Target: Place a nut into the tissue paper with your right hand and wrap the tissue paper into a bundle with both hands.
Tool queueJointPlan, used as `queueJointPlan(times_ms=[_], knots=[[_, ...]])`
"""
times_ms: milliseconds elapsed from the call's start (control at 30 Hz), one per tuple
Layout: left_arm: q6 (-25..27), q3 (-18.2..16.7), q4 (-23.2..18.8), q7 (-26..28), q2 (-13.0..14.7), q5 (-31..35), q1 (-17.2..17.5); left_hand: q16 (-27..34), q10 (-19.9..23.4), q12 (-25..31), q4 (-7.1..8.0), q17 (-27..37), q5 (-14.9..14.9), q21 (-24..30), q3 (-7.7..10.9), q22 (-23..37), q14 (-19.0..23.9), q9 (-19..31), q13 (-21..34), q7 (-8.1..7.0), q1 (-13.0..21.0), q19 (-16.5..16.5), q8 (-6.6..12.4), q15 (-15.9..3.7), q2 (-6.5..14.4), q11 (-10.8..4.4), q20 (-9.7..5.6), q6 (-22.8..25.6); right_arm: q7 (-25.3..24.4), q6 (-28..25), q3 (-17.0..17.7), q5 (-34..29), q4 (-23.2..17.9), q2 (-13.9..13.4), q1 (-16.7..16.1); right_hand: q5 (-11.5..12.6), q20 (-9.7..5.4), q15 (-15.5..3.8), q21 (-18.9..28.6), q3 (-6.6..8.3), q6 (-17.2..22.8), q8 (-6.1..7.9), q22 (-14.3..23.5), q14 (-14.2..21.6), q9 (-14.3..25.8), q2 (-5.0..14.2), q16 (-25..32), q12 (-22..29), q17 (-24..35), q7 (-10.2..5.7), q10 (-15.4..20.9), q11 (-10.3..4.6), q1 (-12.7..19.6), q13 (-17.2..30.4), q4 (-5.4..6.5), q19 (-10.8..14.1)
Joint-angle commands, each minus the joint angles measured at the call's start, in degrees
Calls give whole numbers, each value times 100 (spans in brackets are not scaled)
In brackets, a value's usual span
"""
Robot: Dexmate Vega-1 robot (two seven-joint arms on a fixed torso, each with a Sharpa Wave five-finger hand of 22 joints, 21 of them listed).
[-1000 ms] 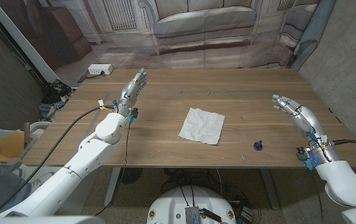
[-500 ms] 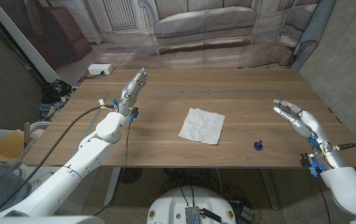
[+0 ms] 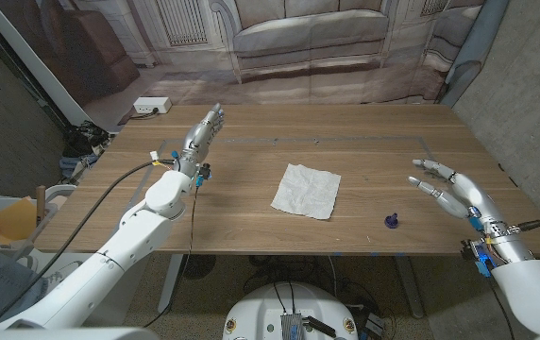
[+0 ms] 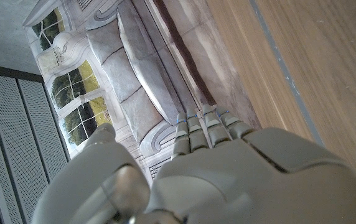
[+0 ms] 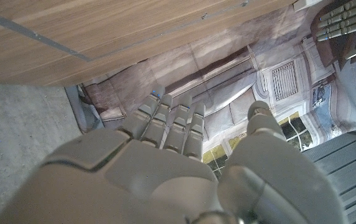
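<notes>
The right hand (image 3: 451, 187) is over the right side of the wooden table (image 3: 251, 222), with its fingers (image 3: 429, 178) spread apart and reaching toward the middle of the table. It holds nothing. In the right wrist view the same hand (image 5: 165, 168) shows from behind, the fingers straight and close together, the thumb apart from them, and nothing between them.

Near this hand, toward the front edge, a small blue nut (image 3: 392, 222) stands on the wood. The hand is near it but does not touch it.

Further toward the middle lies the tissue paper (image 3: 306, 191), a white square, flat and unfolded, a little turned against the table edge. The nut is to the right of it, apart from it, not on it.

On the far left side the left hand (image 3: 202, 135) is extended over the table, its fingers straight and together, pointing toward the back edge. It grasps nothing. The left wrist view shows this hand (image 4: 209, 174) from behind with the fingers stretched out and the thumb at the side.

Behind the table hangs a printed backdrop with a sofa (image 3: 308, 28).
</notes>
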Motion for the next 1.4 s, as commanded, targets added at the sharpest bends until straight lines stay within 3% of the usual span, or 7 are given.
queueJointPlan(times_ms=[33, 200, 467, 800, 1067, 1167, 1400], knots=[[-35, -73, -29, -78, 91, -58, 66, -12, 20, -31, 16, 33, -19, -18, -11, 25, -29, 11, 25, -64, 22, -31, -16, -22, 16, -65, 15, 31, 37, -452, 83, -951, -442, 79, -227, 49, 1, -119, -38, 52, 101, 44, 19, 81, 10, -57, 5, 25, 22, -30, 110, -27, 133, 22, -3, 58], [-30, -97, -27, -128, 126, -87, 49, -12, 26, -33, 19, 33, -22, -23, -16, 25, -27, 11, 25, -69, 19, -36, -21, -27, 20, -70, 20, 33, 296, -830, 58, -1263, -735, 40, -288, 60, 77, -117, -82, 68, 95, 35, 21, 61, 11, -88, -14, 20, 25, -48, 114, -26, 200, 24, 0, -9], [-73, -100, 88, -277, 130, -173, -23, -12, 55, -33, 26, 33, -29, -36, -27, 25, -26, 12, 26, -78, 15, -58, -23, -49, 31, -104, 149, 61, 860, -1499, -72, -1645, -1157, -103, -319, 84, 179, -55, -166, 127, 28, -6, 27, -57, 12, -128, -68, -22, 33, -76, 47, -50, 379, 28, 5, -127], [-144, -64, 226, -384, 96, -210, -114, -13, 71, -37, 32, 33, -37, -46, -37, 26, -26, 12, 26, -81, 10, -77, -19, -55, 41, -106, 177, 98, 1014, -1727, -195, -1629, -1171, -197, -248, 102, 183, -38, -209, 183, 7, -21, 31, -93, 14, -144, -73, -41, 38, -129, 24, -58, 534, 32, 1, -167], [-179, -58, 315, -434, 73, -269, -125, -16, 67, -46, 37, 33, -44, -55, -46, 27, -32, 12, 27, -93, 7, -97, -28, -58, 48, -108, 204, 100, 1405, -2435, -425, -2132, -1397, -433, -230, 114, 256, -104, -246, 238, -58, -52, 37, -195, 16, -177, -101, -78, 41, -206, -43, -54, 697, 35, 3, -190], [-184, -43, 339, -461, 70, -280, -131, -17, 56, -52, 38, 33, -45, -57, -48, 27, -33, 12, 27, -98, 6, -102, -30, -49, 50, -114, 222, 102, 1512, -2636, -478, -2237, -1462, -500, -227, 113, 341, -134, -248, 254, 37, -24, 43, -183, 15, -227, -90, -89, 34, -331, -40, 3, 777, 27, 14, -150], [-202, -44, 354, -468, 74, -301, -114, -21, 58, -58, 42, 33, -52, -66, -57, 28, -44, 12, 27, -123, 4, -124, -32, -62, 57, -157, 244, 120, 1680, -2978, -588, -2442, -1553, -657, -222, 111, 458, -95, -253, 271, 6, -55, 52, -128, 9, -274, -66, -106, 29, -402, -39, 170, 848, 19, 44, -110]])
